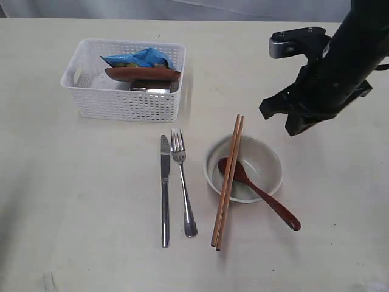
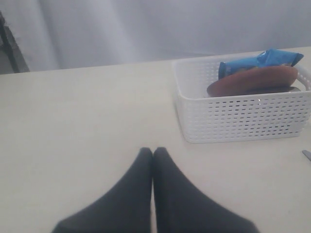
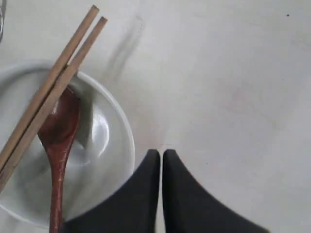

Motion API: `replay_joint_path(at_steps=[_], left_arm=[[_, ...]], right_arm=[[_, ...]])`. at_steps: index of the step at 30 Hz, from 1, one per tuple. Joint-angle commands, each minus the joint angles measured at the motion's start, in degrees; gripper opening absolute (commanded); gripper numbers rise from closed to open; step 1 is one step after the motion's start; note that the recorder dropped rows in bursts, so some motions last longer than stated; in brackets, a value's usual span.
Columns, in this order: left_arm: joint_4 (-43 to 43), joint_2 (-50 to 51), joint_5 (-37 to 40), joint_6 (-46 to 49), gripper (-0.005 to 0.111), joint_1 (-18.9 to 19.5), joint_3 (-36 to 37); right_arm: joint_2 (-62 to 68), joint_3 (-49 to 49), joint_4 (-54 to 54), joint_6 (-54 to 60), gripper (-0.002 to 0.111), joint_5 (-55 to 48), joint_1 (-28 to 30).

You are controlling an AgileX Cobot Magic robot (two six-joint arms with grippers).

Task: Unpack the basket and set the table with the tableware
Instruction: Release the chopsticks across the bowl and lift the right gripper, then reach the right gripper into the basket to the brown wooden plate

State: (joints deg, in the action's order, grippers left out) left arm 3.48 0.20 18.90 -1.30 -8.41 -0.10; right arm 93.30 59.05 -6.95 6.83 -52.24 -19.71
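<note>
Bowl (image 1: 270, 153) laid; right claw (image 3: 161, 151) and left claw (image 2: 153, 149) closed, empty. Wooden plate (image 1: 143, 73) to be lifted from basket (image 1: 130, 107) next.

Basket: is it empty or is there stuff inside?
Not empty. The basket holds a blue snack packet, a brown wooden plate and something steel underneath.

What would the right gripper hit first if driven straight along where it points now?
Probably bare table. The shut right gripper points at open tabletop just beside the bowl, not at it, and nothing else shows in that line. Depth is hard to judge from the wrist view.
</note>
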Motion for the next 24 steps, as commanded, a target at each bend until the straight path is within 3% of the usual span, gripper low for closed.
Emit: replay_joint_path(at_steps=[1,3,5,15,24], left_arm=[[-0.3,-0.2,-0.6,0.0,0.000,-0.4,0.1],[-0.3,-0.2,-0.6,0.0,0.000,-0.4,0.1],[-0.3,-0.2,-0.6,0.0,0.000,-0.4,0.1],[-0.3,-0.2,-0.6,0.0,0.000,-0.4,0.1],[-0.3,-0.2,-0.6,0.0,0.000,-0.4,0.1]], right_arm=[[-0.2,0.1,-7.0,-0.4,0.024,-2.3,5.2],[-0.2,-0.1,-10.3,0.0,0.039,-4.0,7.5],[-0.2,-0.7,-10.9,0.0,0.045,-5.9,8.2],[-5.2,-14.7,-21.4,5.6,0.042,3.8,8.1],[-7.7,-9.5,-26.7,7.4,0.042,0.9,6.2]])
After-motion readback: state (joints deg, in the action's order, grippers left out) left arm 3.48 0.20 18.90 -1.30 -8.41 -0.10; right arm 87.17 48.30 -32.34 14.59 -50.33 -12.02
